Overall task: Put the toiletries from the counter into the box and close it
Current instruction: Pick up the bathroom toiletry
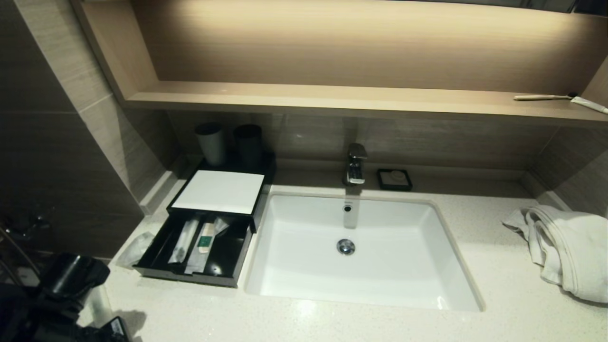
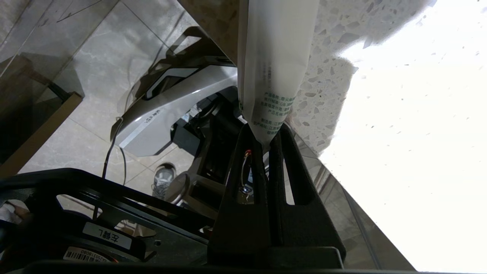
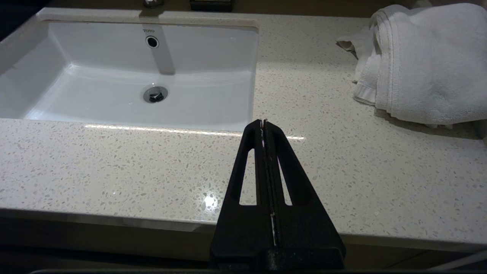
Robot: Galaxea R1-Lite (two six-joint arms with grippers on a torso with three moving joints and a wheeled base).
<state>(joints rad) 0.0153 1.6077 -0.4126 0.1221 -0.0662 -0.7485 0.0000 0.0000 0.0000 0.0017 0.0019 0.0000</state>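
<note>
The black box [image 1: 259, 199] stands left of the sink, its drawer [image 1: 190, 276] pulled open toward me. White packets [image 1: 183, 240] and a green-labelled item [image 1: 205, 242] lie in the drawer. A clear packet [image 1: 135, 248] lies on the counter left of the drawer. My left arm [image 1: 71, 280] is low at the counter's front left corner. The left gripper [image 2: 266, 131] is shut on the end of a white packet with green print [image 2: 274, 57], which reaches out over the counter edge. My right gripper [image 3: 263, 122] is shut and empty above the counter's front edge, right of the sink.
The white sink [image 1: 456, 266] with its faucet [image 1: 355, 164] fills the middle. A soap dish [image 1: 394, 179] sits behind it, two dark cups [image 1: 211, 141] behind the box, and a white towel [image 1: 567, 247] at the right. A toothbrush [image 1: 544, 97] lies on the shelf.
</note>
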